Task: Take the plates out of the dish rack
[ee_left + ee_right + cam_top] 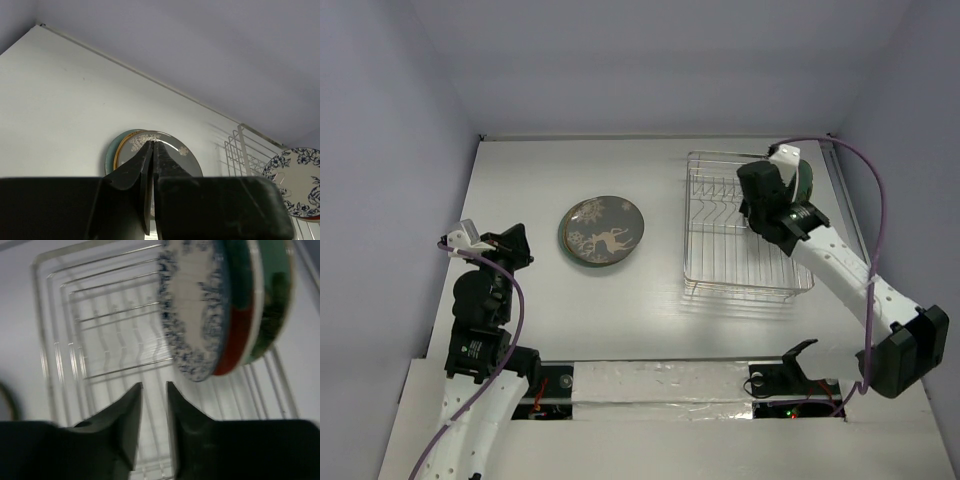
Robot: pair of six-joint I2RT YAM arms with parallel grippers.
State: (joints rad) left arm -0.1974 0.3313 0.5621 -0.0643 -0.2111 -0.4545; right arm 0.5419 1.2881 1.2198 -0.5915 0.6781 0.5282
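Note:
The brown reindeer plate (605, 231) lies on the teal plate (566, 229) on the table, left of the dish rack (715, 255). Both also show in the left wrist view, the brown plate (175, 152) over the teal one (110, 156). My left gripper (518, 245) is shut and empty, a short way left of this stack (152, 143). Three plates stand on edge in the rack (95, 340): white with blue floral rim (192, 305), red-and-teal (241, 315), pale green (275, 290). My right gripper (757, 197) hovers over the rack, open and empty, just left of the floral plate (154, 385).
The floral plate (295, 182) and the rack's wire end (242, 150) show at the right of the left wrist view. Grey walls close the table at the back and sides. A taped ledge (660, 380) runs along the near edge between the arm bases.

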